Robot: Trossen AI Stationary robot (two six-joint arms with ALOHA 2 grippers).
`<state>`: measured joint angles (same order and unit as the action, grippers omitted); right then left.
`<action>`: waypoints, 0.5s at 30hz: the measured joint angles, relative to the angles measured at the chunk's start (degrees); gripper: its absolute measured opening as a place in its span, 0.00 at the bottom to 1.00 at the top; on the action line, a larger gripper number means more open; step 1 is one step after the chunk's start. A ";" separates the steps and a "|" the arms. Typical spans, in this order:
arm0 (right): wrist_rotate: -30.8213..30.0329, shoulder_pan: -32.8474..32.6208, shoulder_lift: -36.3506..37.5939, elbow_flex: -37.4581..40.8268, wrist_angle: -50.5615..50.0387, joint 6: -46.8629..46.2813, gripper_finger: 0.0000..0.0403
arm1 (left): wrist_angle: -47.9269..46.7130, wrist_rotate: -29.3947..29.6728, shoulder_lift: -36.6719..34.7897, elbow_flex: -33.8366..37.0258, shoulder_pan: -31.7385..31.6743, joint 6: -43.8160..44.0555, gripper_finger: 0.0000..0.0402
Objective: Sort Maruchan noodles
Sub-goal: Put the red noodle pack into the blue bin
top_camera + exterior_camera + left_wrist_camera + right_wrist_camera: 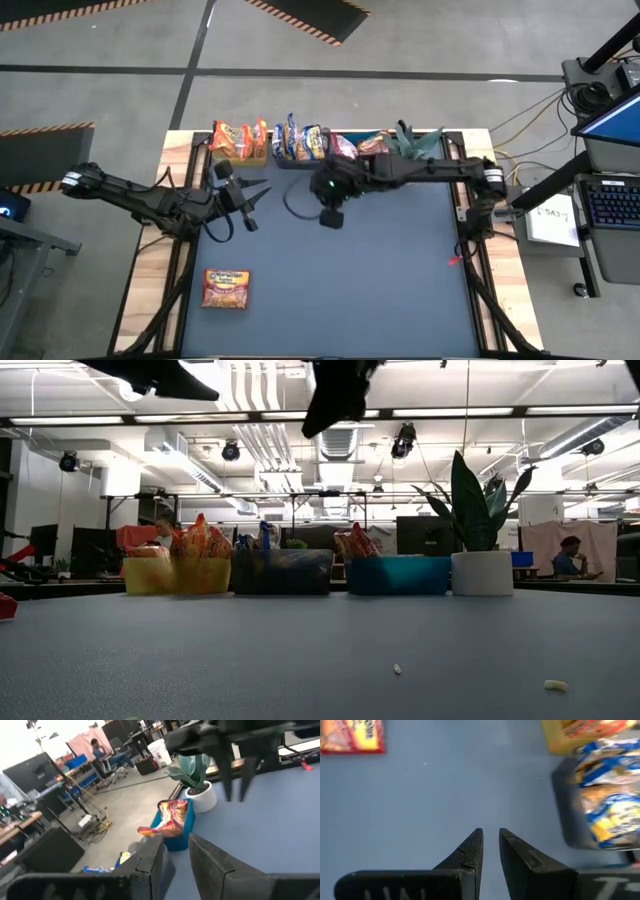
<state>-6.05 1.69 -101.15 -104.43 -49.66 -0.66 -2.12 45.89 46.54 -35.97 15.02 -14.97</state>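
Three bins stand in a row along the far edge of the blue table (pixel 400 280). The yellow bin (pixel 172 575) holds orange packets (pixel 238 136). The grey bin (pixel 282 572) holds yellow-and-blue packets (pixel 298 140). The blue bin (pixel 397 575) holds red packets (pixel 358 146). A potted plant (pixel 480 540) stands just beside the blue bin.

One orange-red packet (pixel 225 288) lies flat on the table near the front left, well apart from the bins and from both arms.

Right gripper (pixel 490 845) – above the table's middle, just in front of the grey bin, clear of the surface. Its fingers stand a narrow gap apart with nothing between them; the right wrist view shows bare table beyond the tips, the loose packet off at one corner and the grey bin's packets at the side.

Left gripper (pixel 176 851) – raised over the left part of the table, in front of the yellow bin, pointing toward the right arm. Fingers slightly parted, holding nothing.

A seated person shows in the room behind the table.
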 joint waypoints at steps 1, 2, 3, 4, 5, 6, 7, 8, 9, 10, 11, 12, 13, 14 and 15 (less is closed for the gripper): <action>-0.01 -0.70 1.37 3.49 2.61 -0.01 0.13 | -0.62 0.00 0.00 0.00 -0.02 0.88 0.19; -0.03 -1.43 2.63 6.73 5.18 0.00 0.13 | -1.25 -0.02 0.00 0.00 -0.01 1.82 0.19; -0.01 -2.10 3.93 10.19 8.39 0.02 0.13 | -1.73 -0.01 0.00 0.00 0.00 2.66 0.19; 0.00 -2.74 5.21 13.56 11.77 0.22 0.13 | -2.25 -0.02 0.00 0.02 0.00 3.30 0.19; -0.01 -3.45 6.35 17.11 15.44 0.56 0.13 | -2.53 -0.01 0.00 0.02 0.00 3.90 0.19; 0.00 -4.13 7.41 20.74 20.01 0.83 0.13 | -2.57 -0.01 0.04 0.02 0.00 4.43 0.19; 0.02 -4.73 8.22 24.32 25.25 1.20 0.13 | -2.69 -0.02 0.10 0.02 -0.01 4.91 0.19; 0.07 -5.28 8.83 27.77 30.74 1.33 0.13 | -2.85 0.00 0.23 0.02 0.00 5.18 0.19; 0.51 -5.78 9.43 31.16 36.08 1.77 0.13 | -2.83 0.00 0.44 0.02 -0.02 5.49 0.19; 0.70 -6.21 9.84 34.17 41.15 2.21 0.13 | -2.85 0.00 0.67 0.02 0.00 5.80 0.19; 1.32 -6.52 10.17 36.80 45.81 3.11 0.13 | -2.90 0.00 1.02 0.02 -0.02 6.57 0.19; 2.36 -6.70 10.58 39.19 49.38 3.85 0.13 | -2.85 0.00 1.40 0.02 0.00 7.67 0.19; 3.55 -6.77 10.87 41.23 51.96 4.86 0.13 | -3.10 0.00 1.83 0.02 0.00 9.05 0.19; 5.00 -6.84 11.19 42.87 54.12 5.47 0.13 | -3.68 -0.01 2.32 0.02 0.00 10.64 0.19; 6.21 -6.84 11.59 44.27 55.53 5.99 0.13 | -4.70 -0.14 2.89 0.02 0.03 12.92 0.19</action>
<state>0.17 -5.15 -89.57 -60.16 5.88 5.32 -6.82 45.74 49.43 -35.94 15.05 -2.06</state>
